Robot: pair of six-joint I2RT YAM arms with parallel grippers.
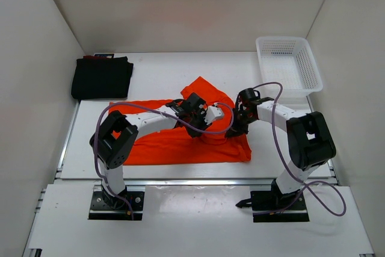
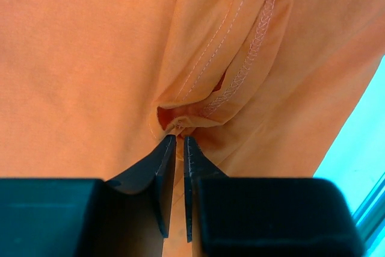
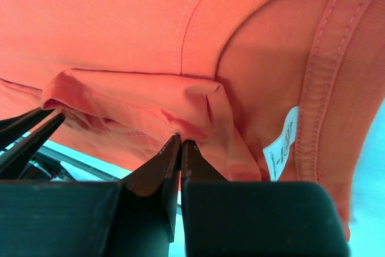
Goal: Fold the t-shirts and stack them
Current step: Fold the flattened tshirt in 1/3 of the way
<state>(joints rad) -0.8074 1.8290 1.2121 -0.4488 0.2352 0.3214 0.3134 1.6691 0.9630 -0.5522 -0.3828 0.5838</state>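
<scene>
A bright orange t-shirt (image 1: 162, 145) lies spread across the middle of the table, its upper right part bunched up. My left gripper (image 1: 212, 116) is down on that bunched part; in the left wrist view its jaws (image 2: 179, 138) are pinched on a stitched fold of the orange cloth (image 2: 90, 58). My right gripper (image 1: 234, 126) sits just to the right of it, shut on a fold of the same shirt (image 3: 120, 16) near the collar and its white label (image 3: 281, 142); its tips (image 3: 180, 142) meet on the cloth. A folded black t-shirt (image 1: 102, 77) rests at the back left, a sliver of dark red (image 1: 89, 57) showing behind it.
A white mesh basket (image 1: 289, 64) stands at the back right, close to the right wall. White walls enclose the table on three sides. The two wrists are close together over the shirt, with cables looping beside them.
</scene>
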